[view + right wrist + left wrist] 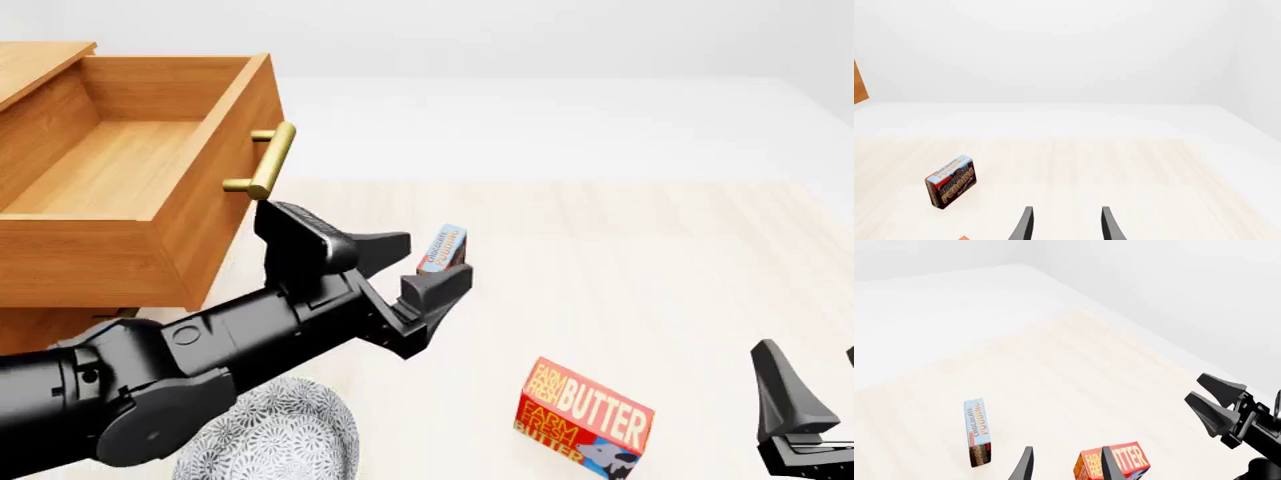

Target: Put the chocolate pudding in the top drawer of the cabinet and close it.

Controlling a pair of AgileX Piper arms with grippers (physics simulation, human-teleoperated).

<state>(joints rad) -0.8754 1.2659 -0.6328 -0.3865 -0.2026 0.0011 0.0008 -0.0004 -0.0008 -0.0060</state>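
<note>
The chocolate pudding (pixel 445 243), a small light blue and brown box, stands on edge on the table right of the cabinet (pixel 80 270). The top drawer (pixel 160 215) is pulled out, open and holds nothing I can see, its brass handle (pixel 264 160) facing the table. My left gripper (pixel 435 258) hovers open on the near side of the pudding. In the left wrist view the pudding (pixel 976 432) lies off to one side of the gripper (pixel 1066 469), not between its fingers. My right gripper (pixel 817 385) is open at the near right. Its wrist view shows the pudding (pixel 951 182) well ahead of the gripper (pixel 1066 225).
A red butter box (pixel 583 418) lies at the near middle, between the two arms, also in the left wrist view as the butter box (pixel 1115 462). A patterned plate (pixel 287 440) sits under the left arm. The right gripper (pixel 1221 402) shows in the left wrist view.
</note>
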